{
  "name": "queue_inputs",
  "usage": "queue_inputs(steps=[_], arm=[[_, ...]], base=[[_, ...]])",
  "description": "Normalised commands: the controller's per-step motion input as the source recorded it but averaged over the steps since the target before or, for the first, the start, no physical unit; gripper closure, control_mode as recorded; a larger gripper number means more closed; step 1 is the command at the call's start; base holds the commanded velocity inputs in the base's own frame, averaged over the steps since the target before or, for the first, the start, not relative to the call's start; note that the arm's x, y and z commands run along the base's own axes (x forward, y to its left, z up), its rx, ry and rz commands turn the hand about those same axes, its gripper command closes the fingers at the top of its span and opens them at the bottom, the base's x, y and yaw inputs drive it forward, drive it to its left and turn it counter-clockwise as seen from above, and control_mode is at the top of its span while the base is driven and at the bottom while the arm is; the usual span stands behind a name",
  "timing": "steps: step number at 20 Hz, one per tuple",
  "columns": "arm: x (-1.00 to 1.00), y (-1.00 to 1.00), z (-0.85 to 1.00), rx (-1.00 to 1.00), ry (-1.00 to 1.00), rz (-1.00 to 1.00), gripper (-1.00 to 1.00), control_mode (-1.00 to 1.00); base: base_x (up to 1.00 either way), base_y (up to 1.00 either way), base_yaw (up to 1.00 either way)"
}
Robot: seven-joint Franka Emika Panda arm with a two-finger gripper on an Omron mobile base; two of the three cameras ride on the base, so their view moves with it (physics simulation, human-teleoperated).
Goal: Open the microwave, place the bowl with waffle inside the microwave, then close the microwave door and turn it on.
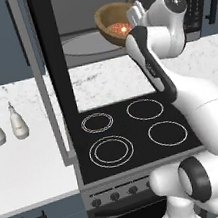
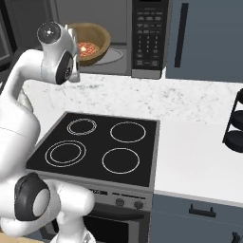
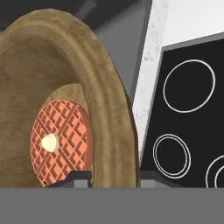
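My fingers (image 3: 109, 178) are clenched on the rim of the round brown-tan wooden bowl (image 1: 115, 24), one tip inside the wall and one outside. I hold it tipped, raised at the mouth of the large black microwave (image 2: 151, 35), just above the round glass turntable (image 2: 114, 55). The small reddish-orange waffle (image 3: 59, 139) with its pale centre lies against the bowl's bottom. The black-framed microwave door (image 1: 52, 65) stands swung open on the left.

My worry is the tilt: if I roll further, I judge the waffle could slide out onto the black stovetop (image 2: 102, 147) or the white marble counter (image 2: 180, 107) below. A one-sided rim pinch could also let the bowl pivot. Setting it down off-centre might leave it blocking the door.
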Motion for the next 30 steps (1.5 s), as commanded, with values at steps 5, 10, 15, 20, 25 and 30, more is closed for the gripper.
queue_inputs(steps=[5, 10, 15, 20, 25, 30], arm=[[0.54, 0.33, 0.07, 0.00, 0.03, 0.02, 1.00, -1.00], [0.47, 0.49, 0.00, -0.01, 0.10, 0.03, 1.00, -1.00], [0.55, 0.14, -0.02, 0.00, 0.04, 0.05, 1.00, -1.00], [0.46, 0.00, -0.15, 0.00, 0.00, 0.01, 1.00, -1.00], [0.26, 0.04, -0.36, 0.00, -0.04, 0.00, 1.00, -1.00], [0.06, 0.04, -0.15, -0.02, -0.11, -0.01, 1.00, -1.00]], base=[[0.00, 0.00, 0.00], [0.00, 0.00, 0.00], [0.00, 0.00, 0.00], [0.00, 0.00, 0.00], [0.00, 0.00, 0.00], [0.00, 0.00, 0.00]])
